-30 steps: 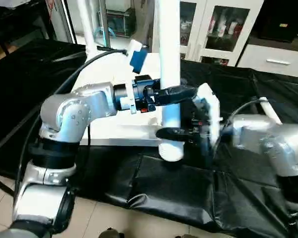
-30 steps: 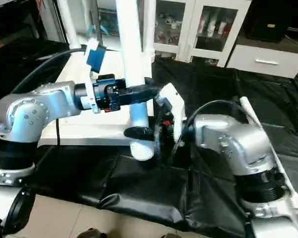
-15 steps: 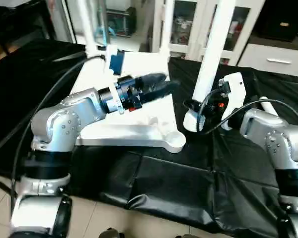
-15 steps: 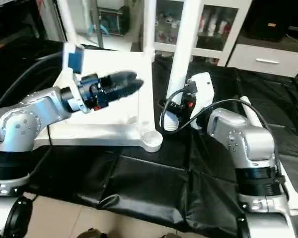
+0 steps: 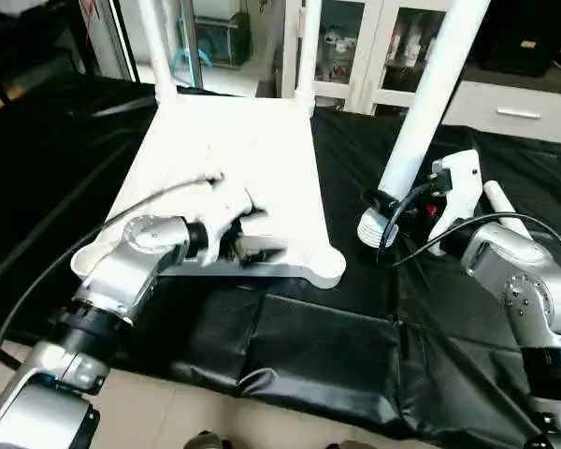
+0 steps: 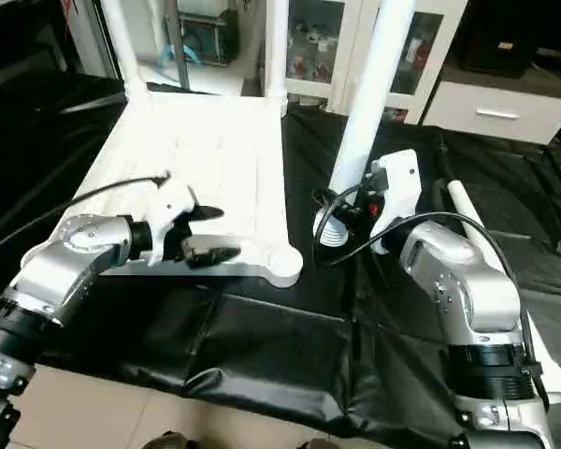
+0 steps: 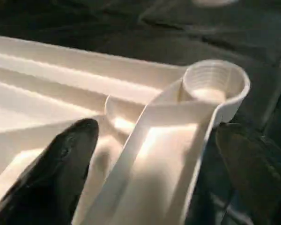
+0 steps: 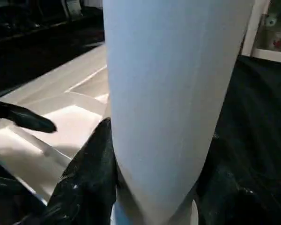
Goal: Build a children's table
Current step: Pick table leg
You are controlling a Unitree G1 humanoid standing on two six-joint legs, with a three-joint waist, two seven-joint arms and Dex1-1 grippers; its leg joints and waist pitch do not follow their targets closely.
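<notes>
Left wrist view shows your left gripper (image 7: 150, 178) spread wide astride the tabletop (image 5: 234, 150) rim, ready to steady it; your right gripper (image 8: 154, 187) clamps the leg (image 5: 430, 94) upright beside the empty corner socket (image 7: 210, 84).

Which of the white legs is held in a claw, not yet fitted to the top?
The leg held upright by the right claw, over the black cloth. The two far legs stand in corner sockets.
</notes>
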